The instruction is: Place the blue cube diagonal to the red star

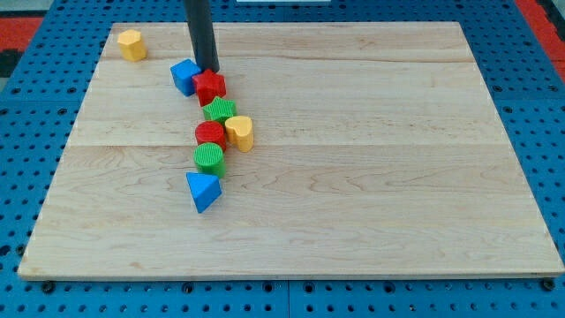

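The blue cube (184, 76) sits on the wooden board (353, 177) at the upper left, touching the red star (210, 87) on the star's upper-left side. My tip (207, 70) stands just above the red star and right of the blue cube, close against both. The dark rod rises from it out of the view's top.
Below the red star runs a chain of blocks: a green star (220, 111), a red cylinder (210, 134), a yellow block (239, 132), a green cylinder (209, 159) and a blue triangular block (202, 190). A yellow block (131, 43) sits near the top left corner.
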Action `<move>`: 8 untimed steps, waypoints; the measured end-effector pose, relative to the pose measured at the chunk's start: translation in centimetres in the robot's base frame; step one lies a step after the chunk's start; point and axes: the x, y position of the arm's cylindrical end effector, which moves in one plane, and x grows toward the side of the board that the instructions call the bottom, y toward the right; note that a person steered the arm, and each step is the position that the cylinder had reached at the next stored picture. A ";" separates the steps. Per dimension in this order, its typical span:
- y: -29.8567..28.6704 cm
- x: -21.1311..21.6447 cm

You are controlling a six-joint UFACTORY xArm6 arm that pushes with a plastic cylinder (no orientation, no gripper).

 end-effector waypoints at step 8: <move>11.5 20.4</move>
